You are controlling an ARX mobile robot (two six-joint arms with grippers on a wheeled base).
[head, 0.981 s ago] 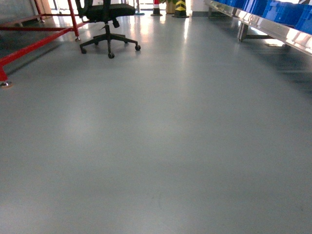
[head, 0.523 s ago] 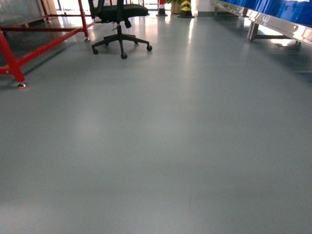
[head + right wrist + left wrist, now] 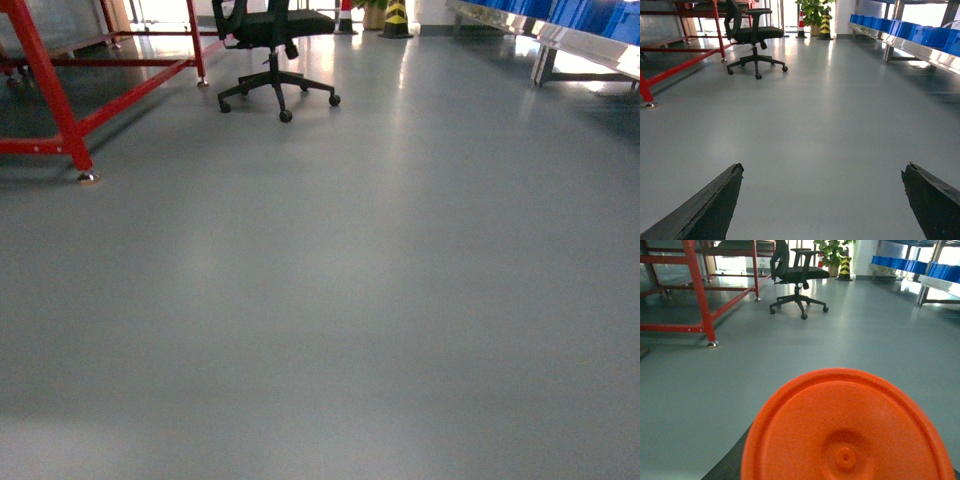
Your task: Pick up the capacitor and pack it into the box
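Beyond the black office chair (image 3: 275, 50), a yellow-and-black striped post (image 3: 396, 14) stands by a potted plant (image 3: 812, 12); no writing is legible anywhere. Left of the chair rises a red steel frame (image 3: 50, 95), right of it a rack of blue bins (image 3: 912, 30). An orange disc (image 3: 847, 432) fills the left wrist view, held in that gripper. The right gripper (image 3: 822, 200) is spread wide, holding nothing. The capacitor is that orange disc; no box for it appears.

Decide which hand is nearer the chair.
Left, probably. The chair stands ahead, just left of it; the right hand sees it farther off to the left.
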